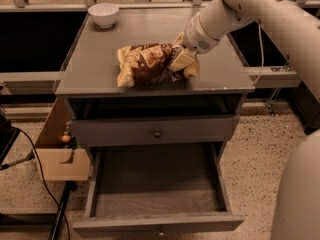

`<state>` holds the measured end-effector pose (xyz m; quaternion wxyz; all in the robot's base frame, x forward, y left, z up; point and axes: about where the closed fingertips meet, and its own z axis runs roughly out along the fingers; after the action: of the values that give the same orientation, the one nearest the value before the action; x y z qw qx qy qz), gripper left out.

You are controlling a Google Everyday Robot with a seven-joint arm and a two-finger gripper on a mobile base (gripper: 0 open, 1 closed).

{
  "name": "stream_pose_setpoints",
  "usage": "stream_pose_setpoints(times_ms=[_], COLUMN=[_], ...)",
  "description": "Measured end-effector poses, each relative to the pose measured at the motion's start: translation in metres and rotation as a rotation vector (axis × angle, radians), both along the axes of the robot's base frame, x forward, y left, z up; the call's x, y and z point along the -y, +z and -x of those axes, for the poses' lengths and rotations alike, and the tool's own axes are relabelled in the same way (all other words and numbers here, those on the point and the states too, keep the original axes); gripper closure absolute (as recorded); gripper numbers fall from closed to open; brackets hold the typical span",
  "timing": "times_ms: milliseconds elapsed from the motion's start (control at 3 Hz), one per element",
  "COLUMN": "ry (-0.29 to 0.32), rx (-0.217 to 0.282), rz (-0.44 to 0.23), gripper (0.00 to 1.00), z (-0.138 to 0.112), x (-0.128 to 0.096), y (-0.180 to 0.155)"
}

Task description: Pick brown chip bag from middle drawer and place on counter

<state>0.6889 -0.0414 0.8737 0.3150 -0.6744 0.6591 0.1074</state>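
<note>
The robot's pale arm (pixel 260 14) sweeps in from two o'clock, and its rounded body (pixel 300 194) fills the five o'clock corner. In the middle stands the grey cabinet, its flat top serving as the bench (pixel 95 64). Below, at six o'clock, the middle drawer (pixel 155 184) is pulled fully out, its bare grey floor showing. Above it, the upper drawer front (pixel 120 131) is shut. The brown chip bag (pixel 145 64) lies on its side on the bench, just right of centre and near the front edge, with its dark middle up and pale ends at nine and three o'clock. The pincer (pixel 186 64) sits at the bag's three o'clock end, closed on the crinkled tan edge there. A white bowl (pixel 103 15) stands at the bench's eleven o'clock corner, well apart from the bag. A round dark knob (pixel 157 133) marks the centre of the upper drawer front.
</note>
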Motion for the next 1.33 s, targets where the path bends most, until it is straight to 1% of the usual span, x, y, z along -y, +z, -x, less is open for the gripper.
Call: stream_pose_setpoints(times_ms=[333,667,1000,1333], ry=[0.001,0.001,0.001,0.001], rx=[0.003,0.003,0.002,0.002], rz=[0.03,0.032,0.032,0.032], gripper=[0.97,0.73,0.43,0.19], z=[0.0027,0.0029,0.0029,0.0029], x=[-0.0013,-0.0014,-0.0015,-0.0015], y=[-0.0097,-0.0073,-0.0074,-0.0074])
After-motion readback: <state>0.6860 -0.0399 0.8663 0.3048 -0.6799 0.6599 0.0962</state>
